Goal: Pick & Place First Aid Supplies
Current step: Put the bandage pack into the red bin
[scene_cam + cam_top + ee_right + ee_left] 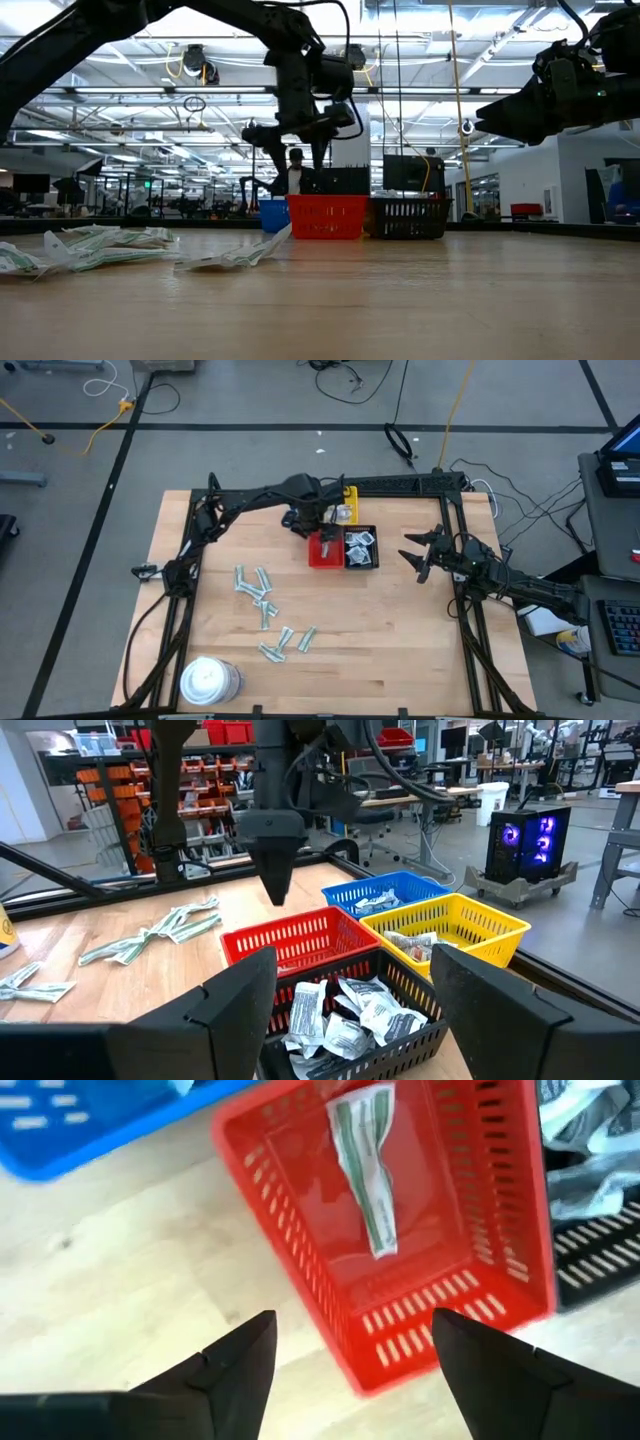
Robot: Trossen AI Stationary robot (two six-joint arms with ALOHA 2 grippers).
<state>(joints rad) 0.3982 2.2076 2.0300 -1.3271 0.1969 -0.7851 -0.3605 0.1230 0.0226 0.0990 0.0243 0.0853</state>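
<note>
From above, the left gripper (318,523) hangs over the red tray (322,552) near the middle of the table (400,640), while the right gripper (418,554) waits off to the right of the black tray (361,549), its fingers spread and holding nothing. A scatter of pale strip packets (262,600) lies on the bare wood left of the trays, their long axes pointing in mixed directions, and the white tub (208,680) stands at the near left corner. From table height, the left gripper (296,158) hangs above the red tray (326,217) with its two fingers apart and nothing between them; the strip packets (90,248) lie flat in a loose heap on the left, and the black tray (410,217) stands just right of the red one. Past the left wrist's fingers (240,1365), which are parted and empty, one green-and-white strip packet (366,1165) lies on the floor of the red tray (300,1270), its long axis running along the tray's length. Past the right wrist's fingers (490,1010), also apart and empty, the black tray (410,1040) holds a pile of crumpled white packets (345,1015), with the red tray (290,945), blue tray (385,895) and yellow tray (460,930) beyond, the latter two each holding a few packets.
</note>
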